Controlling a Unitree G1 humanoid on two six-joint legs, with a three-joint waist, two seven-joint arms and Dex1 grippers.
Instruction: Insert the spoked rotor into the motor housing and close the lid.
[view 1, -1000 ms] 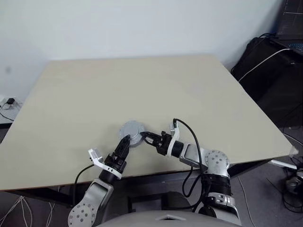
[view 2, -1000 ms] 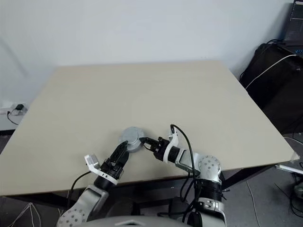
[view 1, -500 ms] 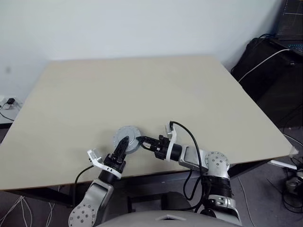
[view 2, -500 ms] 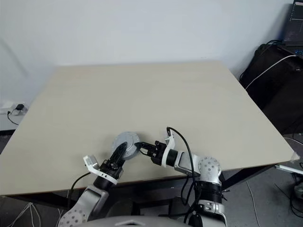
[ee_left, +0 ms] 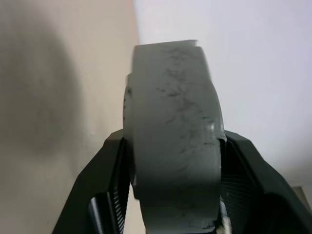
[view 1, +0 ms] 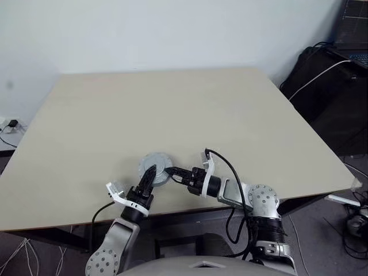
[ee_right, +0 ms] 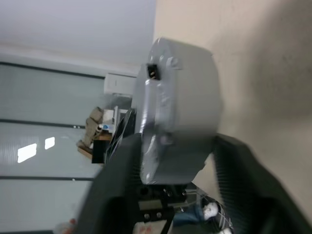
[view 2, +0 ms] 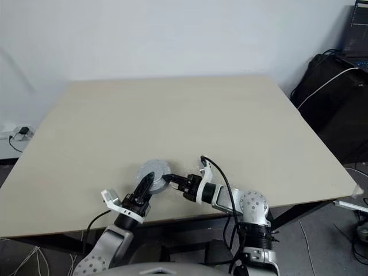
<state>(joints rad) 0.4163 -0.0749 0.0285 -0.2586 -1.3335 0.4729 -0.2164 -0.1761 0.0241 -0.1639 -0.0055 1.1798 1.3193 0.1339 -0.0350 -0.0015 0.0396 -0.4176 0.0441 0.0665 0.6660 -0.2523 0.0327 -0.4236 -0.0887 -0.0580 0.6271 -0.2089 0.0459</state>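
The motor housing [view 1: 154,168], now clamped by left end effector [view 1: 150,174]; right end effector [view 1: 171,172] loosened.

Head stereo pair high over the table [view 1: 172,103]; wrist cameras close along each gripper.

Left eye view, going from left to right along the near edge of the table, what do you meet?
Left hand → round grey motor assembly, gripped between its fingers → right hand, fingers at the assembly's right rim → black cable looping over the right wrist → bare table up to its right edge.
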